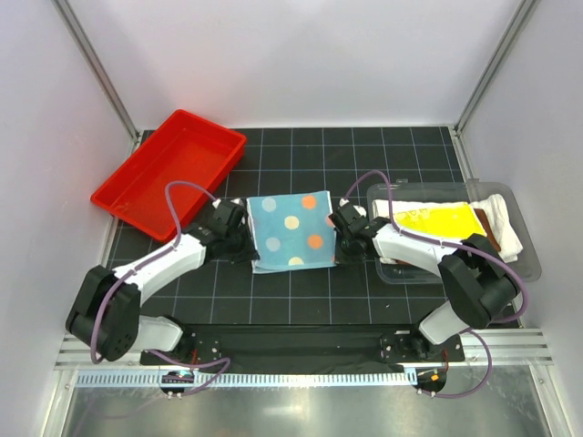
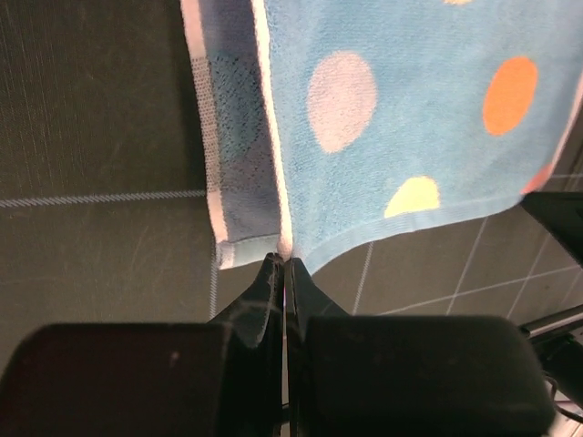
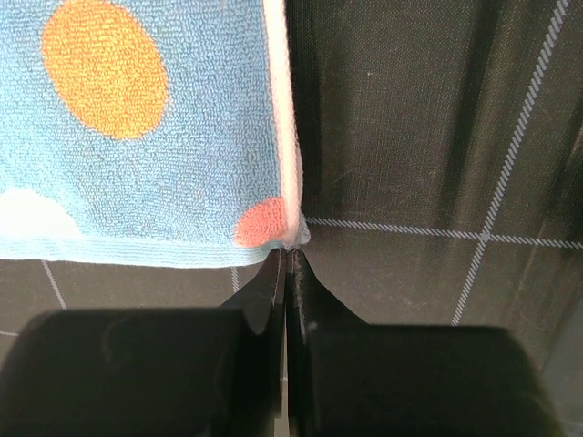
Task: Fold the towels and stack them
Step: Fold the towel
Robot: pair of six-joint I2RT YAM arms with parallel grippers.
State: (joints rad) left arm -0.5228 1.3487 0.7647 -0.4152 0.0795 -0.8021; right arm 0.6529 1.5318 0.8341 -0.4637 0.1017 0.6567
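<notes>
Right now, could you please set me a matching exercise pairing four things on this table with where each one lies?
Things:
1. red tray
2. blue dotted towel
3. yellow towel
4. clear bin

Places:
A. centre of the mat
B. right side of the mat
C. far-left corner
D. inside the bin, on a white towel

Pairs: 1-C, 2-A, 3-D, 4-B

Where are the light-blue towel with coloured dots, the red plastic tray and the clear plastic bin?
light-blue towel with coloured dots (image 1: 290, 232): top external view, middle of its upper face.
red plastic tray (image 1: 178, 164): top external view, bare floor inside.
clear plastic bin (image 1: 530, 259): top external view, its right wall.
</notes>
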